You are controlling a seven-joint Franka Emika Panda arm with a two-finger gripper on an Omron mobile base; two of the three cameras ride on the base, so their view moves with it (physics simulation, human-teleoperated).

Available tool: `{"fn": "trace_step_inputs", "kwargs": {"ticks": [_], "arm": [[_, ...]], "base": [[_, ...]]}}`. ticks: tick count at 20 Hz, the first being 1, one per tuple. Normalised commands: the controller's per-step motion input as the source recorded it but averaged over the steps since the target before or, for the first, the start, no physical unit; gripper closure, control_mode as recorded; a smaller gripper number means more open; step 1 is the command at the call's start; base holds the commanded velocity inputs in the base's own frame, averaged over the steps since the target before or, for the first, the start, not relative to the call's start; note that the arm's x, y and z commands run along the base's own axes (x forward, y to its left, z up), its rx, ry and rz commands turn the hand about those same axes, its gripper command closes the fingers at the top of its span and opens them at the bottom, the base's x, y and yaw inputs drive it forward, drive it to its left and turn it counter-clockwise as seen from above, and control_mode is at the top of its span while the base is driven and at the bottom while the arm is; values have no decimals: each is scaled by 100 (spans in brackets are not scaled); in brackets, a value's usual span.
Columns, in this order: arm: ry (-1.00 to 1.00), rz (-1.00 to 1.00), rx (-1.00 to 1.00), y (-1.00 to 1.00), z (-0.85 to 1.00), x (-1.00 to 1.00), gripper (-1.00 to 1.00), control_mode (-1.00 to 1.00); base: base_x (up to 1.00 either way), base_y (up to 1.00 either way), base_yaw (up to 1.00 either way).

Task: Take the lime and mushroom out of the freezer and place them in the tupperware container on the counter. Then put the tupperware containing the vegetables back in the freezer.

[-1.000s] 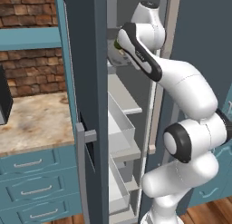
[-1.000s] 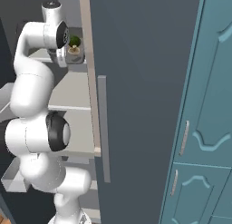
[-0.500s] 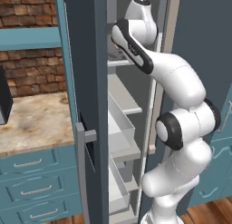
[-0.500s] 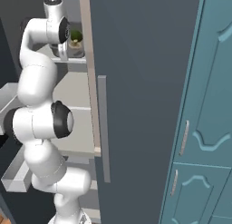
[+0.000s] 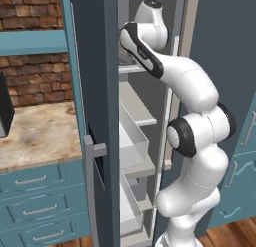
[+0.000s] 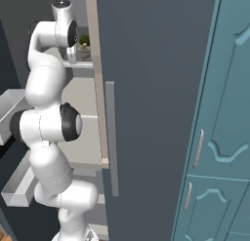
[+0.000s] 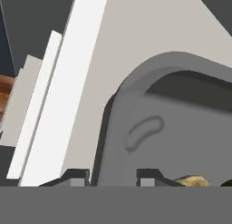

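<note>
The tupperware container (image 7: 172,128) lies on an upper shelf (image 7: 86,91) inside the freezer (image 5: 92,66). In the hand view its rounded corner and raised rim show close up. The mushroom (image 7: 192,180) peeps over the lower edge, inside the tray. In the right base view a small green shape, probably the lime (image 6: 84,40), sits at the same shelf.

The gripper (image 7: 112,175) straddles the container's rim, one tip on either side. You cannot tell from the frames whether it clamps the rim or has let go.

Compared with a second ago, the arm's elbow has risen and straightened beside the shelf, while the hand stays at the container. Judge this as the last step: the tray is set in the freezer, and only release and withdrawal remain.

The white drawer bins (image 5: 131,141) hang below, and the counter (image 5: 35,136) lies to the left. No brand, label or writing is legible.
</note>
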Motion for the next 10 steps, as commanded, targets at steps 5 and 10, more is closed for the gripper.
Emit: {"fn": "trace_step_inputs", "kwargs": {"ticks": [5,10], "arm": [[-7,0,0,0,0,0,-100,-100],[-15,0,0,-8,8,-35,-100,-100]], "base": [[0,0,0],[0,0,0]]}}
